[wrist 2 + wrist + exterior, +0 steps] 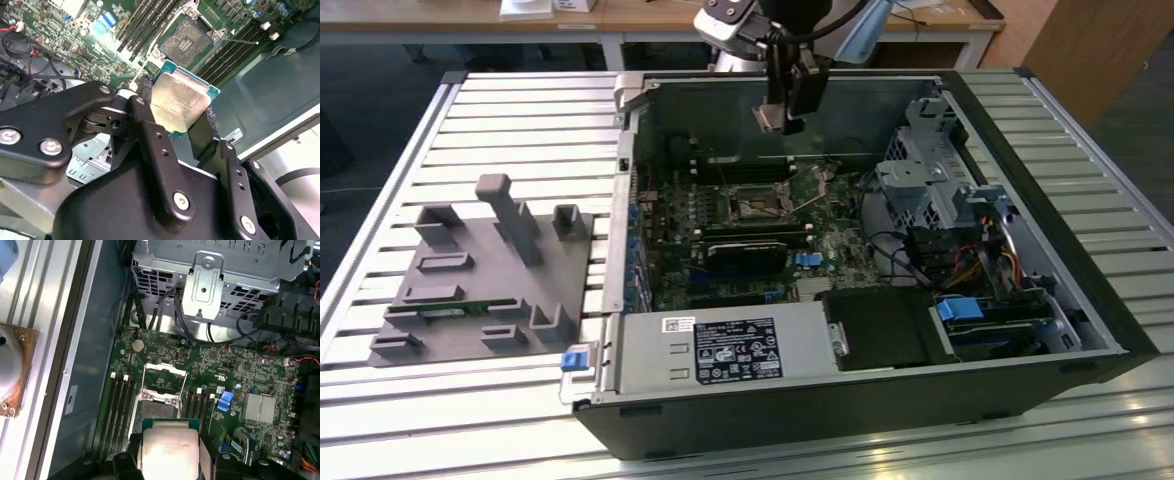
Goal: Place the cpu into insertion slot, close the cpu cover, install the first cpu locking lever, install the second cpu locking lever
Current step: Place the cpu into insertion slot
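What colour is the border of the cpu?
Teal-green, around the silvery-beige face of the cpu; best in the second wrist view.

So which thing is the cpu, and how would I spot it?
Find the open computer case on the slatted table, with a green motherboard inside. Over that board, the robot arm's black jaws grip the cpu. It is a flat, pale silvery square with a green edge, unlike the dark insertion slot on the board.

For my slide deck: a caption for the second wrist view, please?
The gripper holds the cpu clear of the open insertion slot.
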`<state>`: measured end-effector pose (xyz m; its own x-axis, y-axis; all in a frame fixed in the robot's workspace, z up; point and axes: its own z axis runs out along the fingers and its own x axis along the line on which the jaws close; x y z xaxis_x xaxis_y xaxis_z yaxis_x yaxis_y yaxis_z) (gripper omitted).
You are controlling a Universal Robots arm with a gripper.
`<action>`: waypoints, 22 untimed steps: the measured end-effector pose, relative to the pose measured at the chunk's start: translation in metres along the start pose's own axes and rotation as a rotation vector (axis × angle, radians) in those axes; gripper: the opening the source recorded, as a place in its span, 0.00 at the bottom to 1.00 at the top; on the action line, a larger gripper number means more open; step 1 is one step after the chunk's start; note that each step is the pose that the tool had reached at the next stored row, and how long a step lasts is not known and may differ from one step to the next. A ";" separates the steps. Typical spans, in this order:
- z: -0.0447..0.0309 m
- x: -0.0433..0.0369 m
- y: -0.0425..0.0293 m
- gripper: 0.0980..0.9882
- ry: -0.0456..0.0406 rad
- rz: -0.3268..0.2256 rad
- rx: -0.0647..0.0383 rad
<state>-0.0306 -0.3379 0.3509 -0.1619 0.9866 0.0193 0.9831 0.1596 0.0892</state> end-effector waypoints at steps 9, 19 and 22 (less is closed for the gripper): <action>0.0080 -0.0002 -0.0008 0.50 -0.0003 0.003 0.000; 0.0194 0.0005 -0.0016 0.50 -0.0092 0.103 -0.002; 0.0217 0.0008 -0.0018 0.50 -0.0105 0.117 -0.002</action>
<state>-0.0306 -0.3366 0.3292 -0.0451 0.9988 0.0193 0.9951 0.0432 0.0892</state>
